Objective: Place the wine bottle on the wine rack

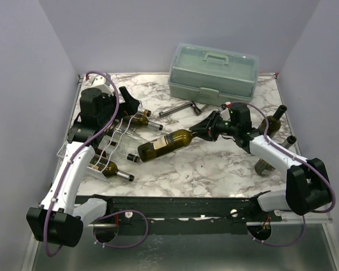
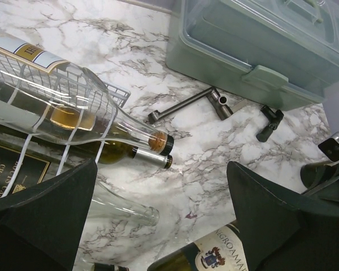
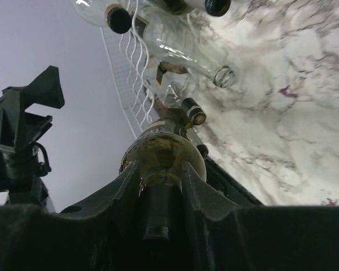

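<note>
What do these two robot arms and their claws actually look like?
Both the left arm and right arm have white tube-like links between chunky black joints and black bases. A thin purple cable loops along each. The left gripper and right gripper each end in two matte black, wedge-shaped fingers. No markings are readable.

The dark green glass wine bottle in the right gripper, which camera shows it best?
The top external view: the dark green glass wine bottle shows nearly whole, neck clamped in the right gripper, base toward the white wire rack. The right wrist sees only its neck and shoulder end-on; the left wrist catches part of its label.
</note>
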You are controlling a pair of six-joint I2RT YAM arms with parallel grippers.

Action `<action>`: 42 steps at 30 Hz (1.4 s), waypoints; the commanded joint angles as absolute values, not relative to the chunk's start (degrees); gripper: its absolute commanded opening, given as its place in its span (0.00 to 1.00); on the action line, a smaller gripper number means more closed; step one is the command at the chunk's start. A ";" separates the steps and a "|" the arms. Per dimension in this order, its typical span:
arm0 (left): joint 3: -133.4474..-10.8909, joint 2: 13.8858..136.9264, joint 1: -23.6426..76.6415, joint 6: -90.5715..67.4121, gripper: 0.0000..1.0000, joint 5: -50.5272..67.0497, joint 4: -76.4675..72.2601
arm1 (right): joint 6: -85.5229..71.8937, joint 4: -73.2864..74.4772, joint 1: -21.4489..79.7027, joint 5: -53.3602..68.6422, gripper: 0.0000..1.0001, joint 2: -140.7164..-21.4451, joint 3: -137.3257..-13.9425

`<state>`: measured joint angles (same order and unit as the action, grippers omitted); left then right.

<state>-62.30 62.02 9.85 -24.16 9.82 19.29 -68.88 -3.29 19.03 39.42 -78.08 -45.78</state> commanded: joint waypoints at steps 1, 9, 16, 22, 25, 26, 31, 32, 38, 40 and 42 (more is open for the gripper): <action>-62.05 60.58 10.02 -23.49 0.99 9.49 18.03 | -83.36 -17.87 21.20 39.47 0.01 -75.93 -45.29; -62.27 58.26 8.64 -20.71 0.99 5.01 18.71 | -91.17 -23.32 30.00 29.97 0.01 -78.30 -46.12; -62.22 57.58 8.53 -20.23 0.99 4.19 18.72 | -100.58 -37.41 41.24 18.26 0.01 -84.25 -44.92; -62.16 56.92 8.45 -19.09 0.99 2.03 18.95 | -105.00 -49.18 51.65 3.76 0.01 -90.46 -46.21; -62.05 56.70 8.44 -18.29 0.99 0.96 19.06 | -107.29 -55.62 56.04 -2.74 0.01 -94.76 -47.44; -62.05 56.76 8.44 -18.00 0.99 0.59 19.08 | -107.69 -58.00 57.08 -4.51 0.01 -96.19 -48.24; -62.05 56.69 8.35 -17.19 0.99 -1.15 19.25 | -109.64 -62.51 61.50 -11.68 0.01 -102.25 -51.86; -62.11 56.77 8.27 -17.05 0.99 -1.19 19.25 | -109.49 -62.60 62.29 -13.00 0.01 -103.02 -52.68; -62.14 56.41 7.92 -17.05 0.99 -0.80 19.27 | -110.80 -61.45 64.97 -18.42 0.01 -107.34 -57.10; -62.19 56.43 7.85 -17.05 0.99 -0.81 19.27 | -110.85 -60.36 65.61 -18.82 0.01 -108.62 -58.90; -62.23 56.43 7.71 -16.99 0.99 -0.71 19.33 | -109.46 -59.99 66.34 -19.69 0.01 -109.78 -60.56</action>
<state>-62.30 57.54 8.23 -17.85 0.38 19.38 -106.37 -50.15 64.90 -14.13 -108.71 -55.20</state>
